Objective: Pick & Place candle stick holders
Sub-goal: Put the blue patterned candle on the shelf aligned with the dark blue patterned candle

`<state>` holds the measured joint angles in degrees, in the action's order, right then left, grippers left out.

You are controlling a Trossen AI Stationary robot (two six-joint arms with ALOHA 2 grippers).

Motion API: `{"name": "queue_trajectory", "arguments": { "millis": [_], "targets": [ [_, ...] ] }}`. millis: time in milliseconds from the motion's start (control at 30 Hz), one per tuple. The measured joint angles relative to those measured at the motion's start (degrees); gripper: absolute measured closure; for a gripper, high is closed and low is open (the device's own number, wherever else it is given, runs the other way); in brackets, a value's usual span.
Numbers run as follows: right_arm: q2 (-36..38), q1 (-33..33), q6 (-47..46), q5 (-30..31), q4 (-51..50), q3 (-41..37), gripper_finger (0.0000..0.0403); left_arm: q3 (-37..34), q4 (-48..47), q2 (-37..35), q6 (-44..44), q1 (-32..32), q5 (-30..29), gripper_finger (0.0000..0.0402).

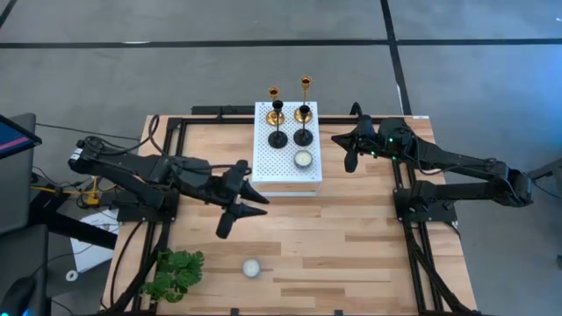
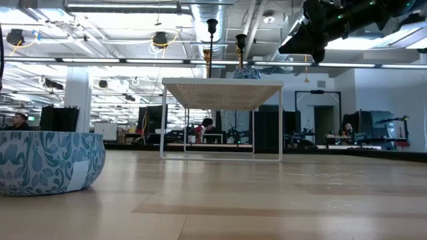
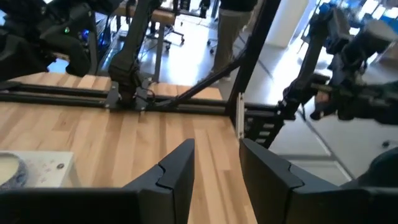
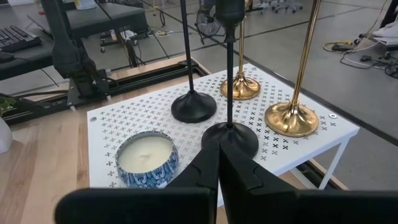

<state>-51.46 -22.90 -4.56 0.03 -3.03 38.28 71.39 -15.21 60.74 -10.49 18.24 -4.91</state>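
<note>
1. A white perforated stand is sitting at the far middle of the wooden table, and it is carrying all four candle stick holders plus a candle in a blue patterned tin.
2. The two black holders are standing side by side on the stand: the left black holder and the right black holder. Behind them, nearer the far edge, the left gold holder and the right gold holder are standing upright.
3. The tin is resting just in front of the right black holder and is holding pale wax.
4. A second small candle is lying on the near part of the table, with a green leafy plant near it towards the left corner. In the low view a blue patterned bowl is filling the near left.
5. The right gripper is hovering just beside the stand's right edge, level with the holders; its fingers are pressed together on nothing, and the right black holder's base is sitting just beyond their tips.
6. The left gripper is hanging over the table near the stand's front left corner, its fingers spread apart and gripping nothing, well apart from the holders.
</note>
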Motion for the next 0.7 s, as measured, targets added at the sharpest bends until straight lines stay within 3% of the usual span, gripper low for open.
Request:
{"name": "queue_trajectory", "arguments": {
  "millis": [200,367,700],
  "targets": [
    [0.0,0.05,-0.32,0.0,-0.01,0.0,0.0403,0.0,-4.83,-0.8,0.76,1.86,0.0,0.0275],
    [-0.35,0.04,-6.06,-0.02,-0.17,-0.04,0.0403,-1.13,-6.52,-0.73,0.46,5.21,-0.32,0.0276],
    [-0.33,1.61,-9.01,-1.7,0.0,-0.07,0.0403,-6.18,-5.33,-0.58,-4.74,9.65,-12.04,0.033]
  ]
}}
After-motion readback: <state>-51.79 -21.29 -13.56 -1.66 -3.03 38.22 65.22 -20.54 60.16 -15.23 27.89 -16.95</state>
